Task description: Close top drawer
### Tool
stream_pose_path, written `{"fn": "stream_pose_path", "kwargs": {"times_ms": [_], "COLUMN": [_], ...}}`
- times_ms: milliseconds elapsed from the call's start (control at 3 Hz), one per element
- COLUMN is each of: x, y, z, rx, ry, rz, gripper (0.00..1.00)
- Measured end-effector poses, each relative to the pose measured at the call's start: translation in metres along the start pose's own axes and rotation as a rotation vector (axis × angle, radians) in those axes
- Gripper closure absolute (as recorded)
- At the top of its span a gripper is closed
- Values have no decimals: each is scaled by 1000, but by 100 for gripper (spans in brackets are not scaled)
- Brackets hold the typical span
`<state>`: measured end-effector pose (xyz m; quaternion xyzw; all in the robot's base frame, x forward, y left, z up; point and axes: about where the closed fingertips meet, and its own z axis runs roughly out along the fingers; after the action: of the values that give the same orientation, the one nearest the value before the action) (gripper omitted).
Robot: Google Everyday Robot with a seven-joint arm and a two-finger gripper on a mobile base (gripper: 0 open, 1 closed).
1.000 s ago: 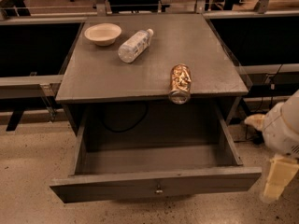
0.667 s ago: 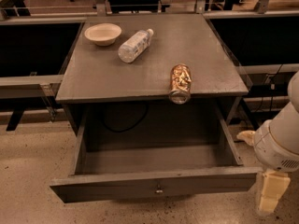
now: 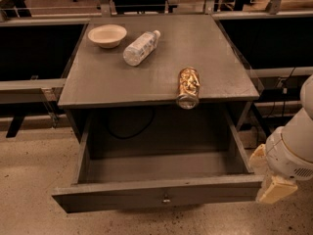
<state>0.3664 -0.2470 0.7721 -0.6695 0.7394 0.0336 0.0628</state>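
Note:
The top drawer (image 3: 161, 196) is a wide, deep grey wooden drawer pulled far out of the grey cabinet (image 3: 156, 67). Its inside looks empty. One small metal knob (image 3: 167, 199) sits at the centre of its front panel. My gripper (image 3: 273, 187) is at the lower right, just beside the right end of the drawer's front panel. The white arm (image 3: 296, 146) rises from it along the right edge of the view.
On the cabinet top lie a beige bowl (image 3: 107, 35), a clear plastic bottle (image 3: 140, 47) on its side, and a golden can (image 3: 188, 86) on its side at the front edge, above the drawer. A black cable (image 3: 129, 131) hangs behind the drawer. The floor is speckled stone.
My arm and gripper have moved down and to the left, closer to the right end of the drawer front. The drawer has not moved.

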Motion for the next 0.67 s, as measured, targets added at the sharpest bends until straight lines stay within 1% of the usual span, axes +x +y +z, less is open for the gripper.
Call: {"fn": "stream_pose_path", "kwargs": {"times_ms": [333, 667], "x": [0, 0], "y": [0, -1], "z": [0, 5], "rx": [0, -4], "ry": [0, 6], "rz": [0, 6], "gripper": [64, 89]}}
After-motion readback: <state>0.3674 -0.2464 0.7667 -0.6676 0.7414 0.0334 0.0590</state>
